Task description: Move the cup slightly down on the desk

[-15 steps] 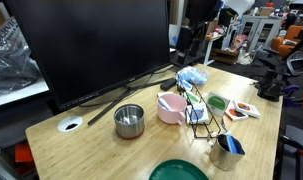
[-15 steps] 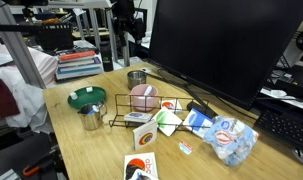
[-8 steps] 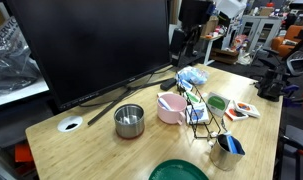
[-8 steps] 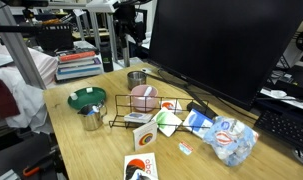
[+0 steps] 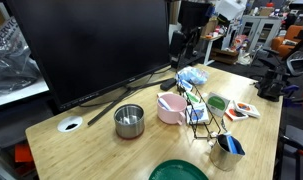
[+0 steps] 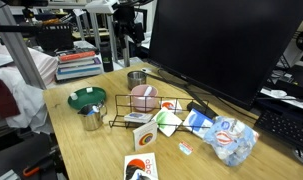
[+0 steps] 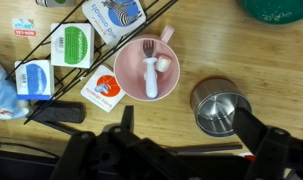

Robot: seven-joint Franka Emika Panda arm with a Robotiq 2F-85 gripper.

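Note:
A steel cup (image 5: 129, 120) stands empty on the wooden desk (image 5: 81, 150), in front of the monitor stand. It also shows in the other exterior view (image 6: 137, 78) and in the wrist view (image 7: 223, 108). A pink cup (image 5: 171, 108) holding a white utensil stands right beside it, seen too in an exterior view (image 6: 143, 97) and the wrist view (image 7: 146, 70). My gripper (image 5: 187, 52) hangs open and empty, high above the desk beside the monitor, well clear of both cups. In the wrist view one dark finger (image 7: 259, 132) shows next to the steel cup.
A big black monitor (image 5: 91, 45) fills the back of the desk. A wire rack (image 5: 199, 115) with packets sits by the pink cup. A green bowl (image 5: 179, 171) and a metal cup of blue items (image 5: 229, 150) stand at the desk's edge. A blue-white bag (image 6: 226, 138) lies nearby.
The arm has shifted slightly over the last second and is moving now. The cups have not moved.

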